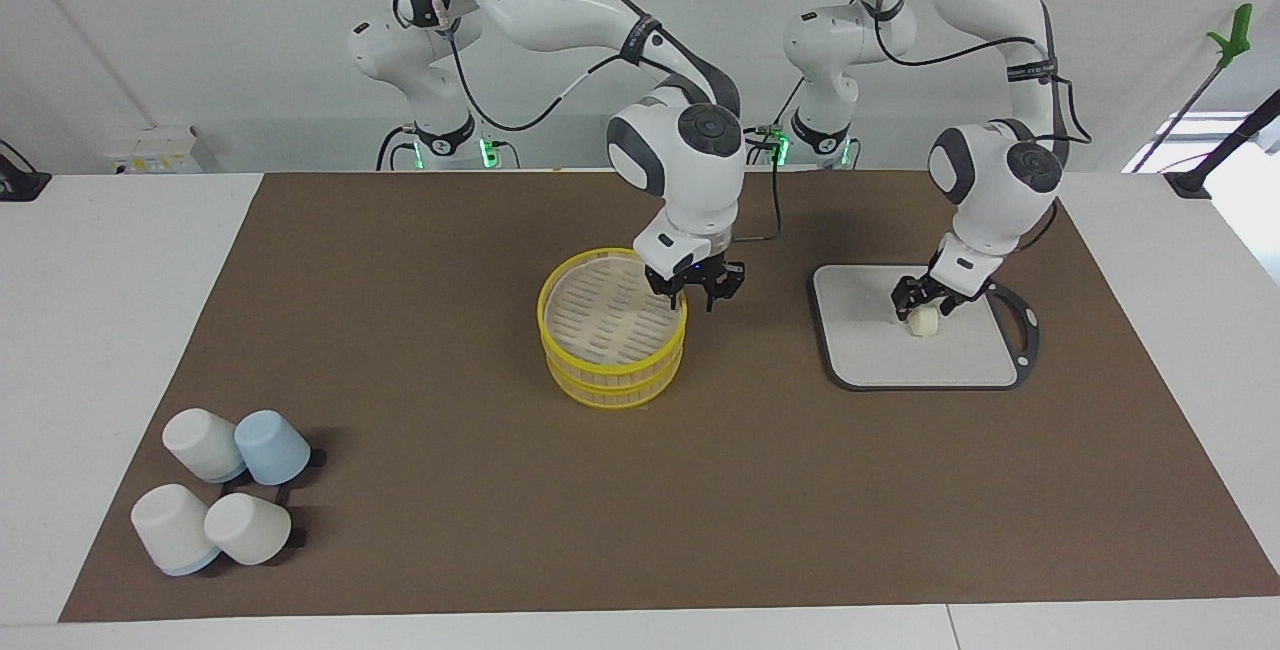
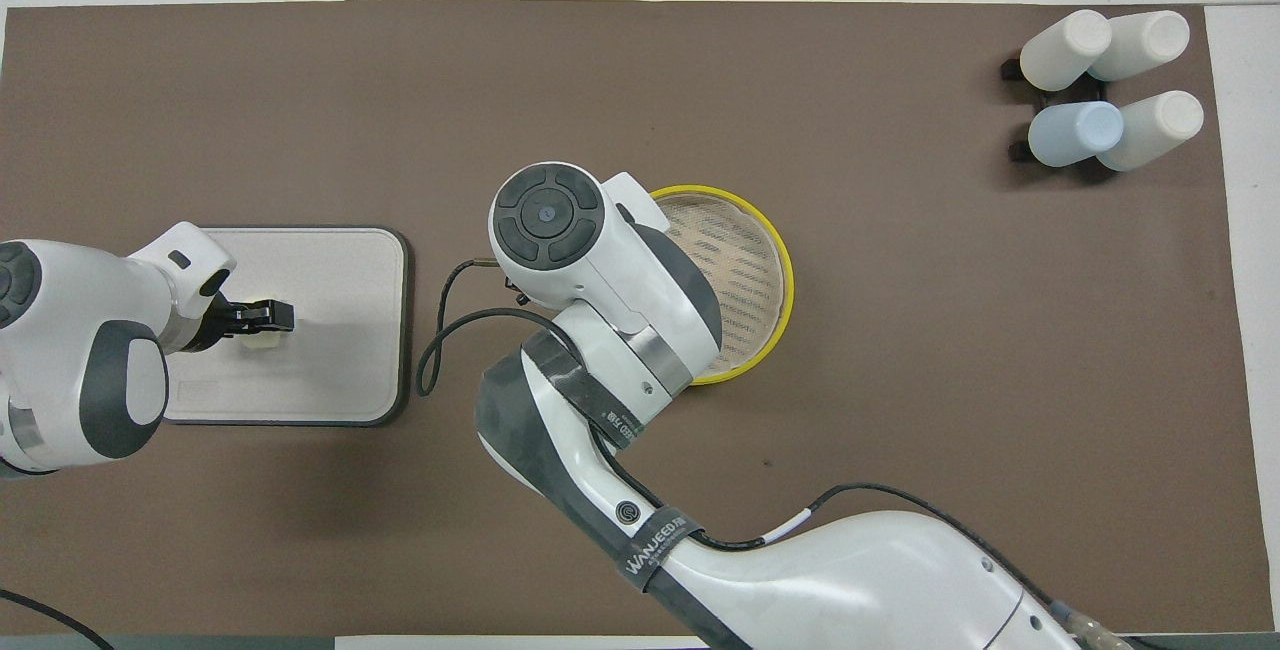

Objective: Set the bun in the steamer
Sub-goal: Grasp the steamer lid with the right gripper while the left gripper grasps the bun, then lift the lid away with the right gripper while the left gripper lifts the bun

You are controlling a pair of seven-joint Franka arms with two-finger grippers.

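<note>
The steamer is two stacked tiers with yellow rims, standing mid-table; it also shows in the overhead view, partly covered by the right arm. The bun, a small cream lump, lies on the grey board; it also shows in the overhead view. My left gripper is down on the board with its fingers still open around the bun. My right gripper is open at the steamer's rim on the side toward the left arm's end, one finger inside the rim and one outside.
The grey board with a black handle lies toward the left arm's end. Several white and blue cups sit upside down on a black rack at the right arm's end, farther from the robots than the steamer. A brown mat covers the table.
</note>
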